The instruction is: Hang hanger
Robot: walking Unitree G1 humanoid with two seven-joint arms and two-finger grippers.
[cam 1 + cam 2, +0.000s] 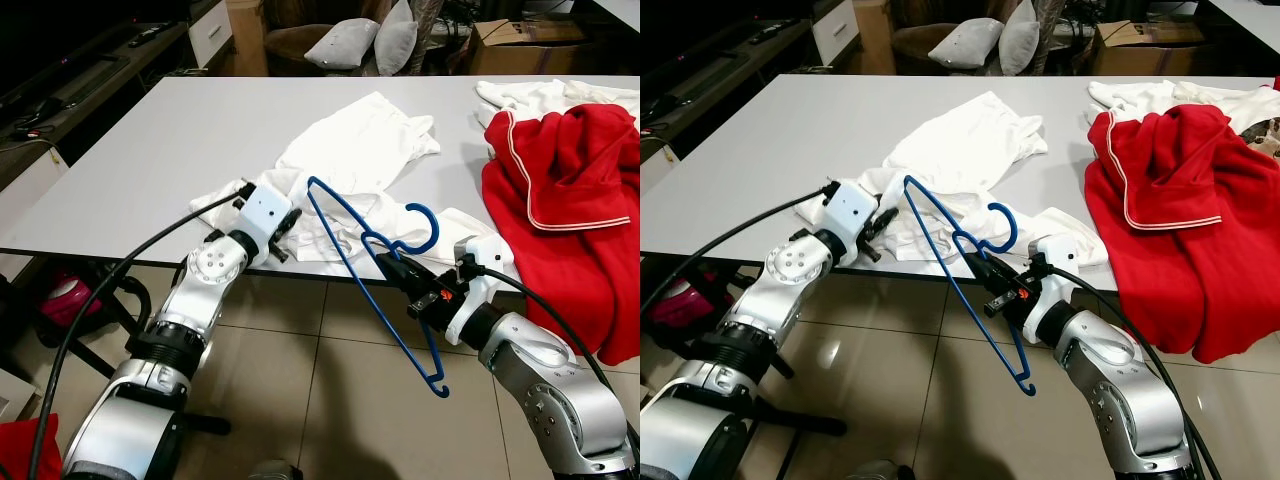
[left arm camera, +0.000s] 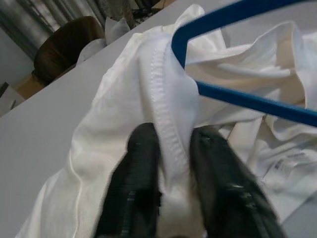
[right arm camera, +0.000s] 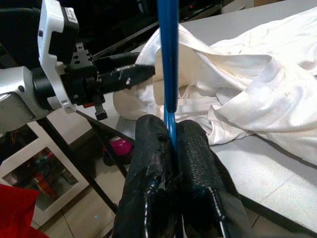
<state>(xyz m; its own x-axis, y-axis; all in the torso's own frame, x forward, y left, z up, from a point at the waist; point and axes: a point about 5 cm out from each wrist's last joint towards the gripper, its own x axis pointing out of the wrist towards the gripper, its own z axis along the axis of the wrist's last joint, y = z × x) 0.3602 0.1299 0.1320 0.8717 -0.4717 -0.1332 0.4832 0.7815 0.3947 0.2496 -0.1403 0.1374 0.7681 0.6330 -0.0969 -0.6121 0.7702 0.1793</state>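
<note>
A blue wire hanger (image 1: 350,250) is held tilted over the table's front edge, its hook (image 1: 425,225) up and one end hanging below the tabletop. My right gripper (image 1: 388,262) is shut on its wire (image 3: 168,74) near the neck. A white shirt (image 1: 360,150) lies crumpled on the white table (image 1: 150,160). My left gripper (image 1: 290,222) is shut on the shirt's hemmed edge (image 2: 168,129) at the front of the table, right beside the hanger's upper corner (image 2: 181,42).
A red garment (image 1: 565,190) with white piping drapes over the table's right front edge, another white cloth (image 1: 530,95) behind it. Grey cushions (image 1: 365,42) and a cardboard box (image 1: 520,40) stand beyond the table. A dark TV bench (image 1: 70,80) runs along the left. Tiled floor lies below.
</note>
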